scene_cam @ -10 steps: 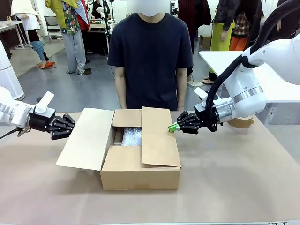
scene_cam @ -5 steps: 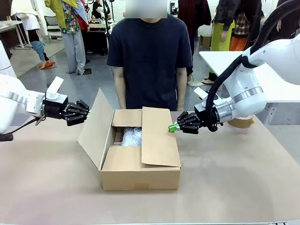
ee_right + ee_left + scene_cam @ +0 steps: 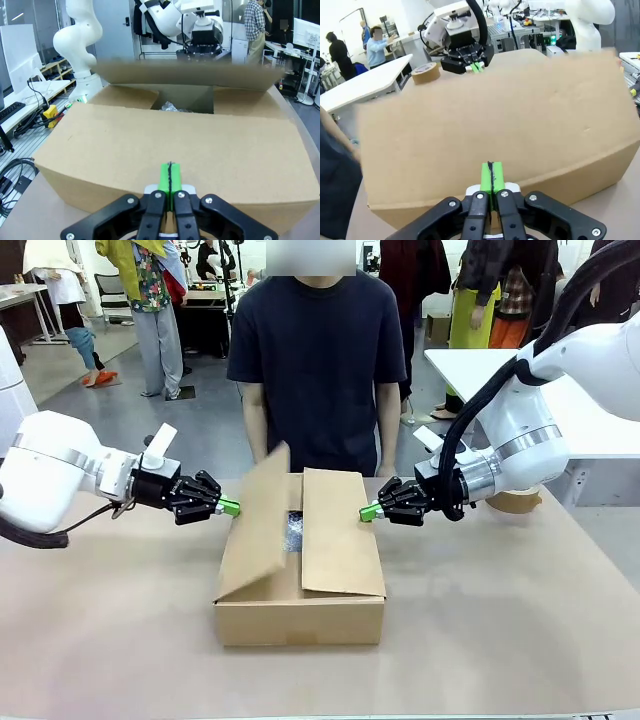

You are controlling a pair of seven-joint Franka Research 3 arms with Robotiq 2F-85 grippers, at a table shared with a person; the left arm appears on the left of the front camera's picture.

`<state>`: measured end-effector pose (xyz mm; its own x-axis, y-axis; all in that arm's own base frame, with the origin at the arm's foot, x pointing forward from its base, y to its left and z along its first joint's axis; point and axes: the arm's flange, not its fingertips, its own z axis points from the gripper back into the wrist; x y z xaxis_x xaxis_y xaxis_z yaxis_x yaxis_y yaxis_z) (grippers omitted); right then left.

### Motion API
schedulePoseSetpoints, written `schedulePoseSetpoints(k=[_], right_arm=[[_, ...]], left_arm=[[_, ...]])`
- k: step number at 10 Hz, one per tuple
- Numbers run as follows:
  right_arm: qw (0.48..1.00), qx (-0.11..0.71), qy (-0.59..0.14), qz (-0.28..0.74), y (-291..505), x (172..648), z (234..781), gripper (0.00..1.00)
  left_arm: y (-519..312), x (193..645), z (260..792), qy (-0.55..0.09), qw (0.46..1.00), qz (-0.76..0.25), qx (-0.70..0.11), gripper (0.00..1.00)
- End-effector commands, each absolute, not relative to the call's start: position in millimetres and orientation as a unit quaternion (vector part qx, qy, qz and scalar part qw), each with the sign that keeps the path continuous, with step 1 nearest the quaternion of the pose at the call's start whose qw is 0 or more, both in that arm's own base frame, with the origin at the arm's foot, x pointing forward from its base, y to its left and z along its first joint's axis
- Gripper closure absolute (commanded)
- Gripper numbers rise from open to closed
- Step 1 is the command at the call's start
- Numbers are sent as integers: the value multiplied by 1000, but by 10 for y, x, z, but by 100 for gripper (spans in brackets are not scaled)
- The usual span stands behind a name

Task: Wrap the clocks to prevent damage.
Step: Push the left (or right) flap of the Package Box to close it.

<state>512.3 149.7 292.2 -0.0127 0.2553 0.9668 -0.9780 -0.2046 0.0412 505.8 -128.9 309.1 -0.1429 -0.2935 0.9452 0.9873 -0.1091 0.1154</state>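
The clocks, a whitish bubble-wrap bundle point(image 3: 293, 526), lie inside the brown carton point(image 3: 300, 620) and peek through the gap between its flaps; the bundle point(image 3: 175, 106) also shows in the right wrist view. My left gripper point(image 3: 228, 507) is shut, its green tips pressing the outer face of the left flap point(image 3: 255, 530), which stands raised and leans over the opening. In the left wrist view the shut pads point(image 3: 490, 176) meet that flap point(image 3: 490, 115). My right gripper point(image 3: 368, 511) is shut at the outer edge of the right flap point(image 3: 338, 535), which lies folded down.
A person point(image 3: 320, 360) stands at the far edge behind the carton. A roll of brown tape point(image 3: 515, 502) sits behind my right arm. A white side table point(image 3: 590, 420) stands at the right. Bare tabletop point(image 3: 500, 620) surrounds the carton.
My left gripper has swept right and lifted the left flap from lying spread outward to standing up over the opening. The right gripper has stayed put.
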Motion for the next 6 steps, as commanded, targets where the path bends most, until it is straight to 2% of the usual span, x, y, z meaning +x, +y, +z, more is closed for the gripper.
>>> schedulePoseSetpoints(k=[1,6], right_arm=[[514,482,-371,605,1511,5122,2871,99],[514,482,-371,605,1511,5122,2871,99]], left_arm=[[-1376,5166,3045,-417,520,-628,-401,99],[-1494,5195,2931,-404,520,-638,-400,99]])
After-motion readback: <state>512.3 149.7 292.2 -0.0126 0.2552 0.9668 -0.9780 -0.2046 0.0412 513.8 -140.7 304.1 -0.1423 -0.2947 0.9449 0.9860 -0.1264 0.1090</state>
